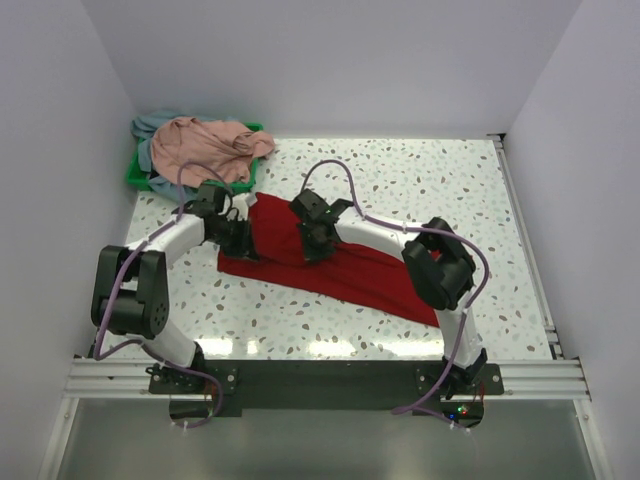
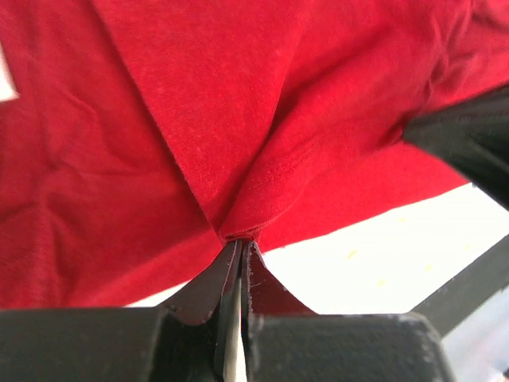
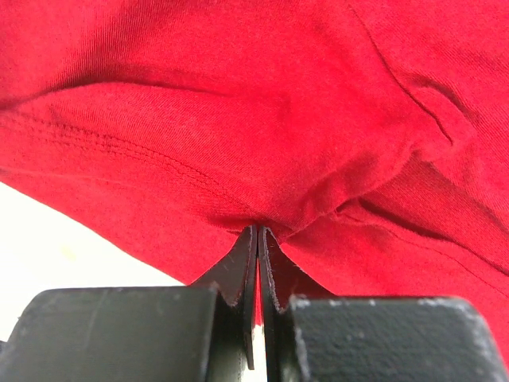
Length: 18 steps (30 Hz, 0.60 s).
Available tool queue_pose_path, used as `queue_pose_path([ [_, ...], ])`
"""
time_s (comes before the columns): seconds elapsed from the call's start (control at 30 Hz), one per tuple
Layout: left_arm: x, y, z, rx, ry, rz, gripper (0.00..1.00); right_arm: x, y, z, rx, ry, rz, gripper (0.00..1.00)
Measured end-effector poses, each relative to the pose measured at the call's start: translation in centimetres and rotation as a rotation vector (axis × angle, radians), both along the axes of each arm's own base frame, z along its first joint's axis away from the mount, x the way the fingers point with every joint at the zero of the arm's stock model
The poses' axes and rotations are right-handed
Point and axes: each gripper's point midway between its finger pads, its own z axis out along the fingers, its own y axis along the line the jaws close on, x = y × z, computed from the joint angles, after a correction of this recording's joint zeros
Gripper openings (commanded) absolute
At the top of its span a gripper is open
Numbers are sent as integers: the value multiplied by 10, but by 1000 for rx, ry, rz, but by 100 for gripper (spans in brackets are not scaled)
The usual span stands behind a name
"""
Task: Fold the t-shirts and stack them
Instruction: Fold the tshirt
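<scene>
From above, you had the red t-shirt [image 1: 345,272] spread on the table [image 1: 430,190], with the pink t-shirt [image 1: 205,145] and the grey-blue t-shirt [image 1: 150,126] heaped on the green tray [image 1: 134,179] at the far left. In your left wrist view, the left gripper [image 2: 238,243] was pinched tight on a red fold. In your right wrist view, the right gripper [image 3: 258,232] was likewise clamped on a pinch of the red cloth.

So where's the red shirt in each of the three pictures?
Top view: red shirt spread across the middle of the table.
Left wrist view: red shirt fills top and left, pinched by the left gripper at bottom centre.
Right wrist view: red shirt fills most of the frame, pinched by the right gripper.
Shared landmark: the white table under it.
</scene>
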Motion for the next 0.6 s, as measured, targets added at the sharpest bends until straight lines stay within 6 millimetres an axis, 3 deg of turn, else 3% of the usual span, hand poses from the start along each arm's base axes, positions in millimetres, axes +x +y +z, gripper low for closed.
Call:
queue_pose_path([
  [0.13, -12, -5, -1, 6, 13, -33, 12, -2, -3, 4, -1, -5, -3, 0],
  [0.37, -22, 9, -9, 106, 53, -10, 40, -4, -6, 9, 2, -7, -6, 0],
  [0.6, -11, 16, 1, 152, 43, 30, 46, -8, -9, 4, -10, 5, -5, 0],
])
